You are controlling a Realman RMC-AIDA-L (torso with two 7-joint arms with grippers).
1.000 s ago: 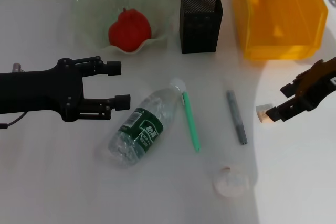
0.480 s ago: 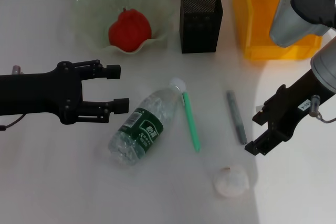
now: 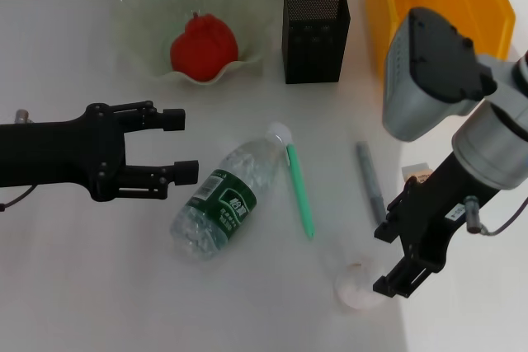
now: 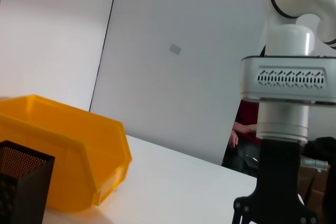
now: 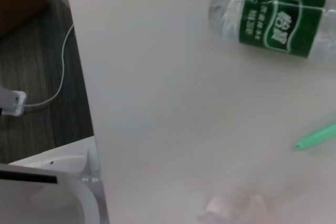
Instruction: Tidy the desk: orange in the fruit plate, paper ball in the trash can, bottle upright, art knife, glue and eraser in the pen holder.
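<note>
Desk [image 3: 82, 286] has open room along its near edge and by my left arm. Yellow trash can [image 3: 429, 14] sits at the far right edge. Bottle [image 3: 227, 198] lies on its side mid-desk; my left gripper [image 3: 177, 144] hovers just beside it, fingers spread, holding nothing. My right gripper [image 3: 393, 258] is released, next to the paper ball [image 3: 360, 284]. Right wrist cam alone shows the desk's edge w/ floor beyond.

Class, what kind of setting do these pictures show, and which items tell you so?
Probably an office-style desk set up for robot practice: a white table carrying a mesh pen holder, a yellow bin and a fruit plate.
</note>
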